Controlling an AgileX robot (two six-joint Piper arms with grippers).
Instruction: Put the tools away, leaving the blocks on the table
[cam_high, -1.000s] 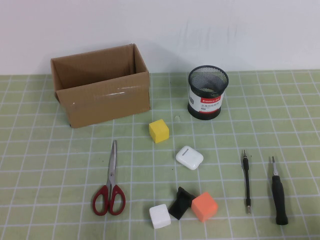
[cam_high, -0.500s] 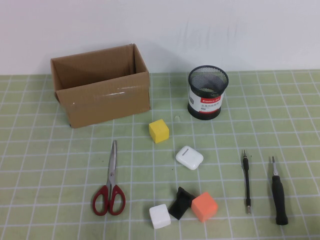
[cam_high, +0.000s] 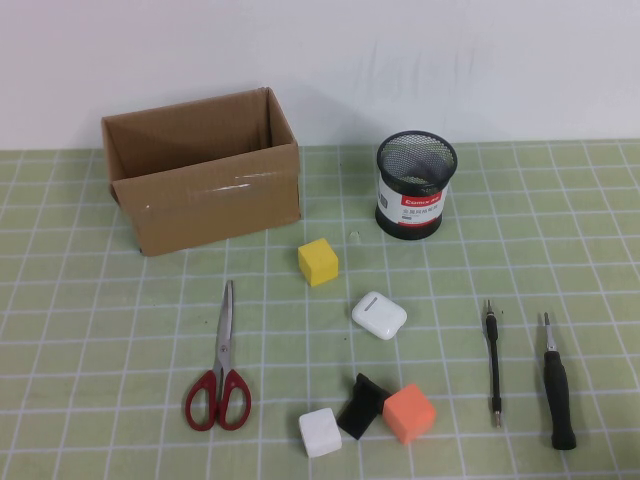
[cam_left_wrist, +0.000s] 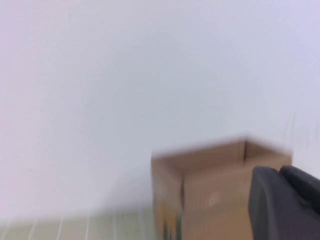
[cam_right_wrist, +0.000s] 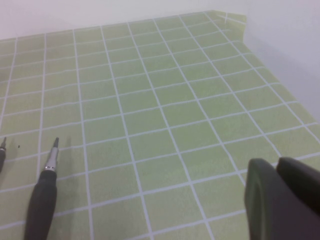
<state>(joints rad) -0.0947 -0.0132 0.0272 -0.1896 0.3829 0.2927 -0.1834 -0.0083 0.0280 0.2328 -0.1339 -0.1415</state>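
Three tools lay on the table (cam_high: 90, 300), the green mat with its white grid, and none of them was held. Furthest left stood one open cardboard box (cam_high: 200, 185), set toward the back. In front of it, nearer the robot, lay one pair of red-handled scissors (cam_high: 220, 365), blades shut and pointing away toward the box. To their right sat four blocks: one yellow cube (cam_high: 318, 261) alone in the middle of the table, and, in a near row, one white cube (cam_high: 319, 432), one small black angular piece (cam_high: 362, 404) and one orange cube (cam_high: 408, 413), the black piece touching the orange cube. Between the yellow cube and that row rested one white earbud case (cam_high: 379, 315). Behind, beside the box, stood one black mesh pen cup (cam_high: 416, 185). Further right lay two screwdrivers side by side but apart: the thin black screwdriver (cam_high: 493, 363), then the thicker black-handled screwdriver (cam_high: 556, 384), both with tips pointing away.

Neither arm appeared in the high view. The left gripper (cam_left_wrist: 285, 200) showed only in its wrist view, closed and empty, with the box beyond it. The right gripper (cam_right_wrist: 282, 195), likewise closed and empty, hovered over bare mat near the thicker screwdriver.
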